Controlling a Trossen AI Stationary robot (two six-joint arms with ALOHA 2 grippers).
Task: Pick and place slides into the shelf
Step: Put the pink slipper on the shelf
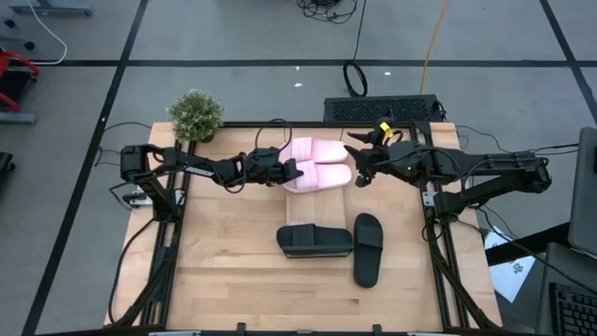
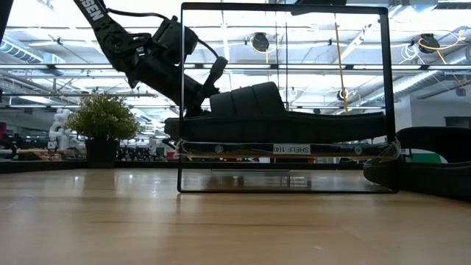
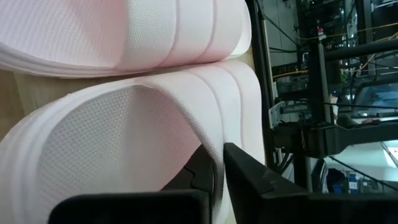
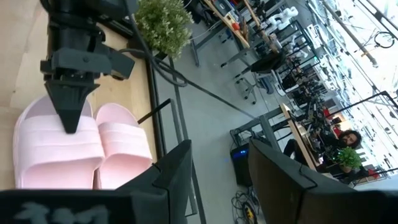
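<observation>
A: Where are the slides?

B: Both pink slides (image 1: 315, 163) lie side by side on the shelf (image 2: 283, 149) at the worktop's (image 1: 233, 271) far edge. The black pair (image 1: 336, 245) waits mid-worktop, one on the shelf's near end, just apart.

A: And the left pincer (image 1: 291, 172)?

B: Narrow, its fingers (image 3: 249, 180) pinching the edge of the nearer pink slide (image 3: 124, 143). The right pincer (image 1: 359, 174) hangs just beside the pink pair's other end, jaws apart, holding nothing.

A: What could go wrong?

B: I'd say the release. If the left arm pulls back before the fingers spread, it may drag that slide off the shelf or skew it against its twin. The two pincers are also near each other, so a careless retreat risks a knock. The plant (image 1: 195, 115) stands close to the left arm too.
</observation>
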